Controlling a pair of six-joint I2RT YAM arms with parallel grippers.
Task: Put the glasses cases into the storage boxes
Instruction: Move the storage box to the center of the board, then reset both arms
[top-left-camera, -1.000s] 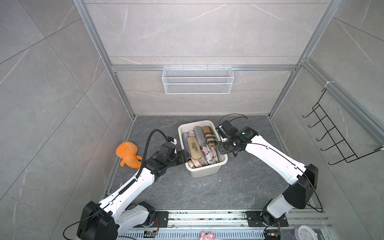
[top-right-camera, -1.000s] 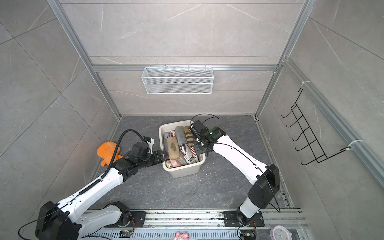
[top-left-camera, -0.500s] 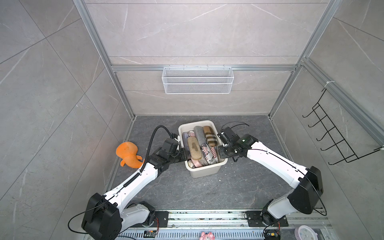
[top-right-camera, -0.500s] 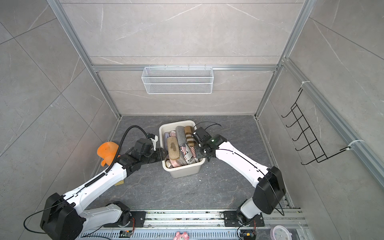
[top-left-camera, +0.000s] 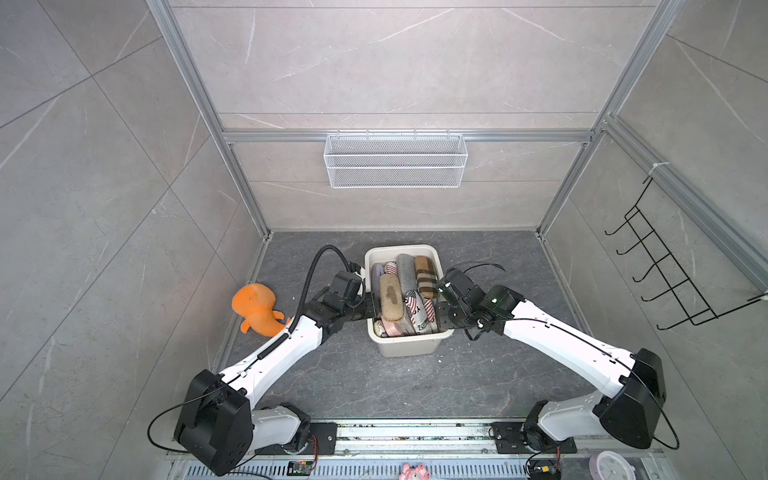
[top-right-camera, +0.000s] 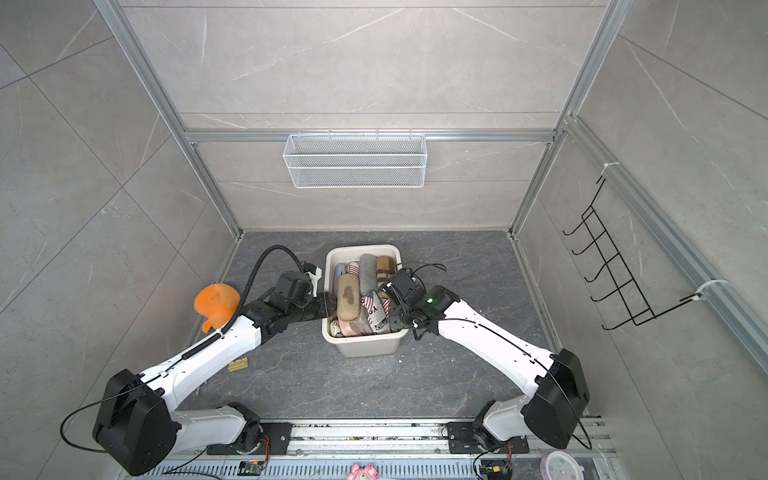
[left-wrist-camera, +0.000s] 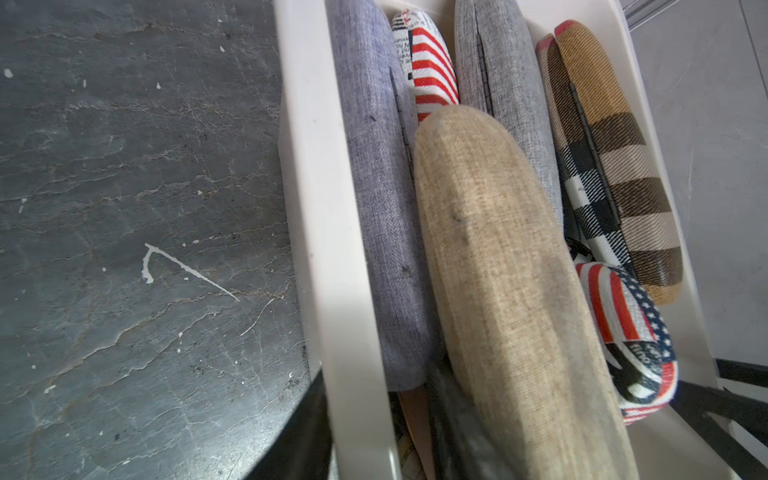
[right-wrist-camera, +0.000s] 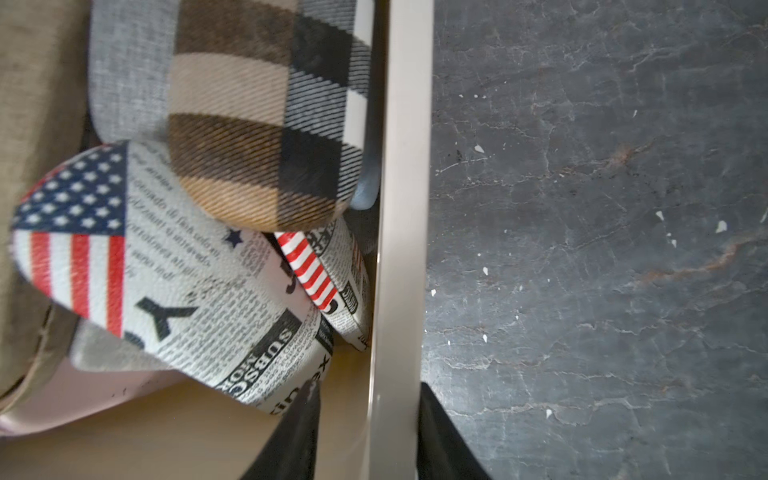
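The cream storage box (top-left-camera: 409, 348) (top-right-camera: 360, 249) stands mid-floor, packed with several glasses cases. A tan case (top-left-camera: 390, 303) (left-wrist-camera: 498, 270) lies on top, beside a grey one (top-left-camera: 405, 270) (left-wrist-camera: 503, 83), a brown plaid one (top-left-camera: 426, 276) (right-wrist-camera: 257, 124) and a newspaper-print one (top-left-camera: 417, 311) (right-wrist-camera: 199, 282). A lilac case (left-wrist-camera: 374, 187) lies along the left wall. My left gripper (top-left-camera: 372, 309) (left-wrist-camera: 374, 395) is open and straddles the box's left wall (left-wrist-camera: 332, 249). My right gripper (top-left-camera: 440, 316) (right-wrist-camera: 368, 386) is open astride the right wall (right-wrist-camera: 399, 208). Neither holds a case.
An orange plush toy (top-left-camera: 255, 305) lies on the floor left of the left arm. A white wire basket (top-left-camera: 395, 166) hangs on the back wall and a black hook rack (top-left-camera: 665, 274) on the right wall. A small tan block (top-right-camera: 238, 365) sits beside the left arm.
My right gripper has slid along the box's right wall toward its near end. The left gripper stays at the left wall. The box has turned slightly, its far end moving right.
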